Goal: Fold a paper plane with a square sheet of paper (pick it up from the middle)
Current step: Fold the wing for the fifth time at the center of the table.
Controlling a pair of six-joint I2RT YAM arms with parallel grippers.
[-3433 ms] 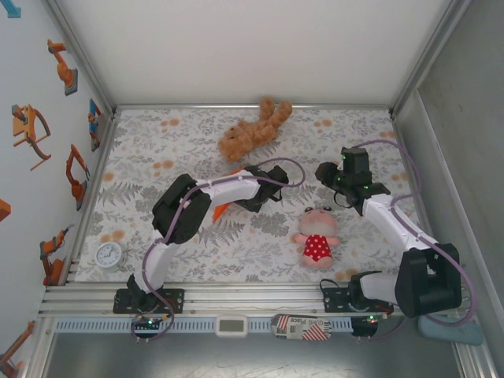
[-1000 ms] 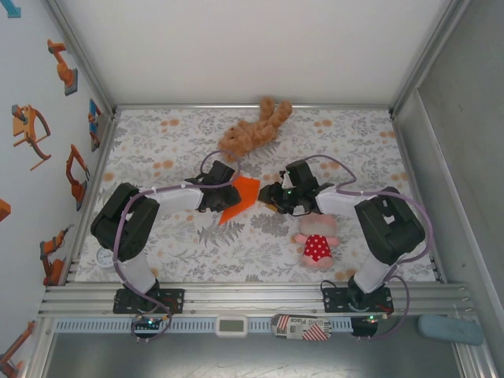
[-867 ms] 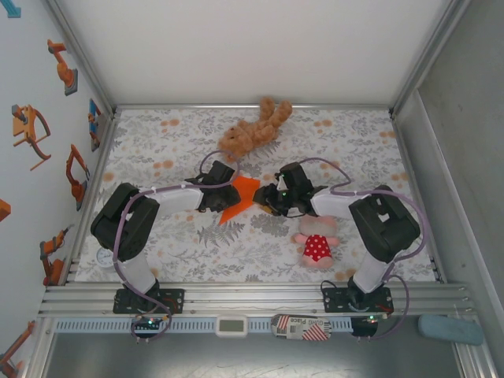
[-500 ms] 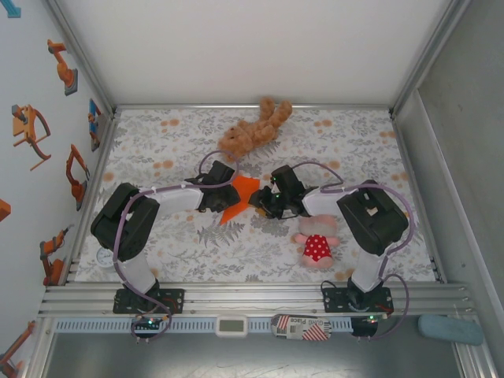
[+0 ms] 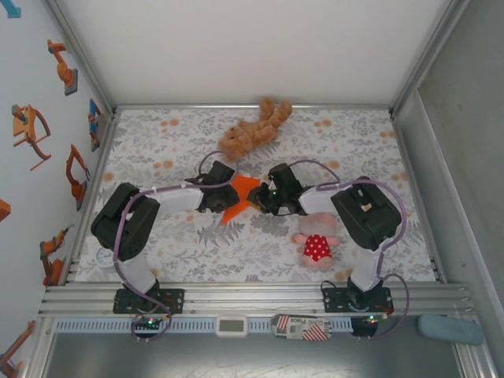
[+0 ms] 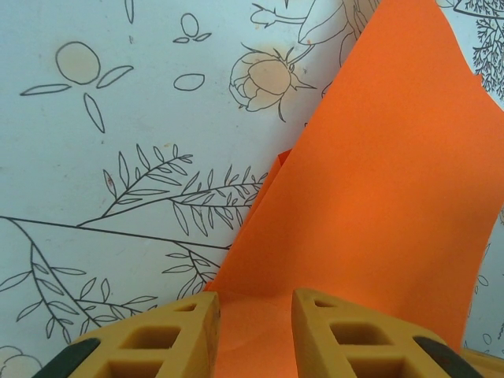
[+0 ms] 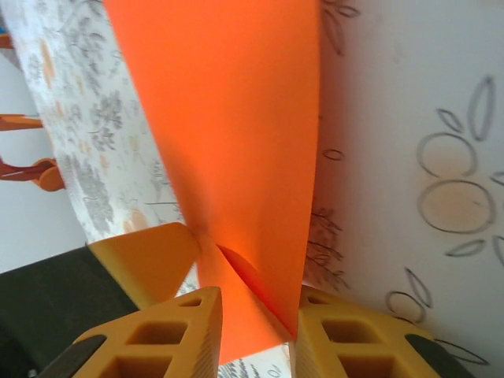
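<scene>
My left tool (image 6: 253, 303) stands narrow, and the square sheet of paper (image 6: 378, 197) fills the gap between its yellow fingers (image 6: 189, 323); I cannot tell whether they actually bite on it. My right tool (image 7: 256, 303) is narrow too, with a creased bunch of the same sheet running from one finger to the other, and again I cannot tell how firm the hold is. From each tool the sheet rises off the counter (image 5: 157, 142) in a bowed slope. It sits mid-counter between the two tools, just in front of the brown plush bear (image 5: 253, 130), with the pink doll in a red dress (image 5: 316, 236) nearer me on the right. A few seconds ago my right tool was well off to the right; it has since come in to meet the sheet
</scene>
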